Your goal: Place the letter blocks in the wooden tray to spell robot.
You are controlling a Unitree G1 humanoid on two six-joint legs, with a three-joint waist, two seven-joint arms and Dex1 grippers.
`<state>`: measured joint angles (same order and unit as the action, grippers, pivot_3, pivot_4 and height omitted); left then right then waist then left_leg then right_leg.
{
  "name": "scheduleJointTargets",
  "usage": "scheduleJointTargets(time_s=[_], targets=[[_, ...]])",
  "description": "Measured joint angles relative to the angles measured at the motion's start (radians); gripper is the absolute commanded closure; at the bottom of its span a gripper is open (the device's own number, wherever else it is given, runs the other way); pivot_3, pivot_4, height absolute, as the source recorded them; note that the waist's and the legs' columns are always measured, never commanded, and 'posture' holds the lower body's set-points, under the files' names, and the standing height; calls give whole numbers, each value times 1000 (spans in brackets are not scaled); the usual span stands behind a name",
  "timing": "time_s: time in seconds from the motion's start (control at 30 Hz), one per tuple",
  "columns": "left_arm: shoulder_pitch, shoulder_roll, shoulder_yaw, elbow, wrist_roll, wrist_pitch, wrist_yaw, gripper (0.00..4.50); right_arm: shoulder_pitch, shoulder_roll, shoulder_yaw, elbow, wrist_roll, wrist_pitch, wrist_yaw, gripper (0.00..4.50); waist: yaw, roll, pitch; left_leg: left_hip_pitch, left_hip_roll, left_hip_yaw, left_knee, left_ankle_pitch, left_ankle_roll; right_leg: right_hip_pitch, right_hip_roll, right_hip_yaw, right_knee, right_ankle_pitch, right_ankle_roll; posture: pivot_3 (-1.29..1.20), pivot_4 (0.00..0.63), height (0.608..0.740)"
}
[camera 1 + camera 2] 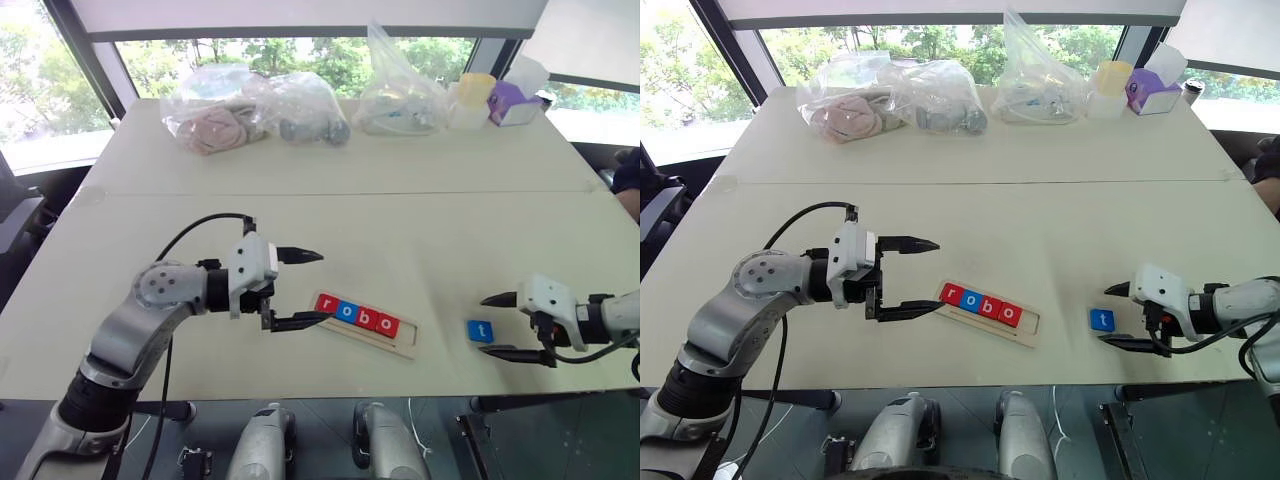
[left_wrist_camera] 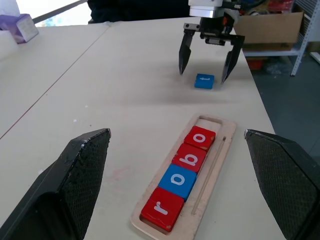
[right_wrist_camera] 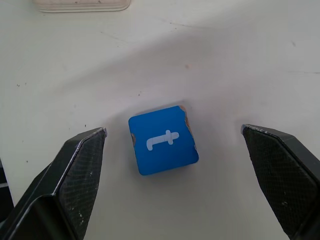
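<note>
Tray (image 1: 404, 348), centre frame, holds r-o-b-o; its last slot is free. Right gripper (image 1: 520, 325), spread, straddles the t block (image 1: 480, 331); an off-centre pinch could skid it. Left gripper (image 1: 302, 287) is spread too.

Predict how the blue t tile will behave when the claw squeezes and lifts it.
The t tile looks like a stiff, flat, probably wooden square, so it should not bend or roll. Lying low on the table, it may slide unless the right claw grips its thin edges squarely.
</note>
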<state>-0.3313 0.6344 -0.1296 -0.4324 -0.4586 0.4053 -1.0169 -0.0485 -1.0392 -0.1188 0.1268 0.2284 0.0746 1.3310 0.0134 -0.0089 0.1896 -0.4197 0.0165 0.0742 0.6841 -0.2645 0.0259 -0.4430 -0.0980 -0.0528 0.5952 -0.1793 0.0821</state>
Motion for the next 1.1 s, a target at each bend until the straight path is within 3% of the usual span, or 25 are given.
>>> scheduleJointTargets(time_s=[0.07,0.17,0.2,0.53,0.87,1.1], targets=[[-2,0,0,0,0,0,0,0,-4,1,6,16,-7,-9,-2,1391,0,0,0,0,0,0,0,0,0,0,0,0,0,0,0,0,150,740],[-7,0,0,0,0,0,1,0,-12,1,16,35,-10,-22,-3,3090,0,0,0,0,0,0,0,0,0,0,0,0,0,0,0,0,150,740],[-7,1,0,0,0,0,1,0,-13,1,17,37,-10,-27,-3,3379,0,0,0,0,0,1,0,0,0,0,0,0,0,0,0,0,150,740],[-7,4,0,-1,0,0,13,0,-11,0,16,32,-6,-26,-1,3372,0,0,0,1,0,1,0,0,0,1,0,0,0,0,0,0,150,740],[-7,3,0,-1,-2,0,15,0,-10,-14,-6,-407,153,348,-83,3372,3,0,0,2,1,-1,0,0,0,1,0,0,1,0,0,0,150,740],[-8,-6,-1,-1,-2,0,19,0,1,9,55,-552,185,511,-175,3372,1,0,0,1,0,0,0,0,0,1,-1,0,0,0,0,0,150,740]])
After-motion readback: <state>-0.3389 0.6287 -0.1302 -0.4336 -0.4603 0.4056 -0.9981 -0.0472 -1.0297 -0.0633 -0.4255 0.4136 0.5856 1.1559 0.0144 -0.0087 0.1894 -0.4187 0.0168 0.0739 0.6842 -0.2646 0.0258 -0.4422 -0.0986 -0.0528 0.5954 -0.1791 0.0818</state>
